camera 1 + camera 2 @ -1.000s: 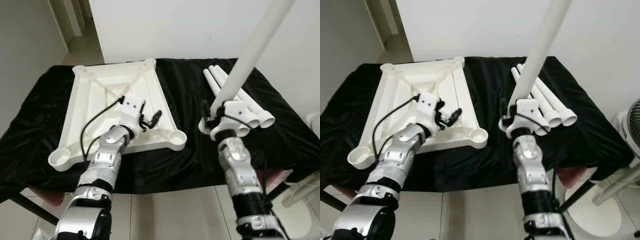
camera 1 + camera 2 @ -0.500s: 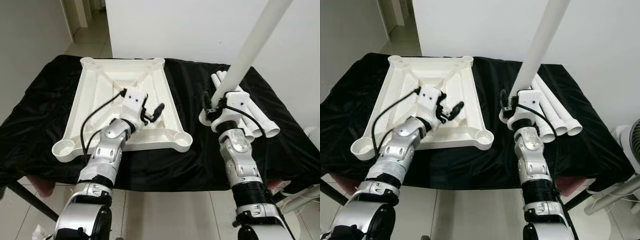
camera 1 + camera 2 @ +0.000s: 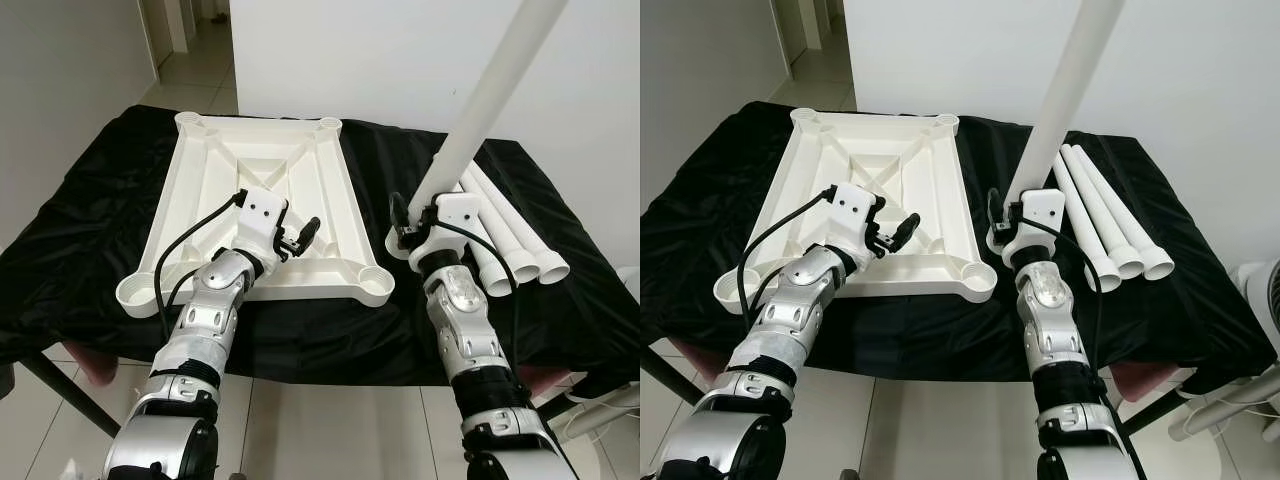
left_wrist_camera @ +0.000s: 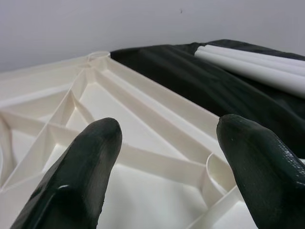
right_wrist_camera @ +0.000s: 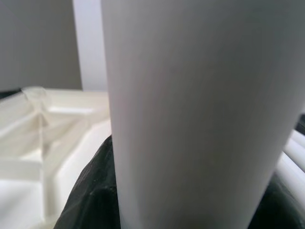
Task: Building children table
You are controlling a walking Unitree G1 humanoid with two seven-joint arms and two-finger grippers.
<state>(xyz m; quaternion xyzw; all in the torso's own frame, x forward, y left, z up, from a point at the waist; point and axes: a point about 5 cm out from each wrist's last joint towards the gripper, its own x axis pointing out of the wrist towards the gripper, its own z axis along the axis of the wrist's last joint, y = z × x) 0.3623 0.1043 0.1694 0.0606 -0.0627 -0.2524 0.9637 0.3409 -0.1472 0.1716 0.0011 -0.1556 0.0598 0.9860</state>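
We hold one leg [image 3: 490,95] upright in our right gripper [image 3: 408,232], right of centre, fingers clamped on its lower end. The tabletop [image 3: 262,195] lies upside down, centre left; our left gripper [image 3: 300,235] hovers over it, fingers spread. We should line the leg's end squarely over the near-right socket [image 3: 372,282], then press straight down.

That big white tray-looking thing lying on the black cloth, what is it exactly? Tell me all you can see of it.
The white moulded-plastic tabletop lies upside down, flat on the black cloth-covered table. Its underside shows raised ribs crossing in an X, with a round socket at each of its four corners, all of them empty, including the near right corner socket. The left gripper hovers just above its near edge with its jaws open. The right gripper holds a long white plastic tube leg upright beside the tabletop's near right corner.
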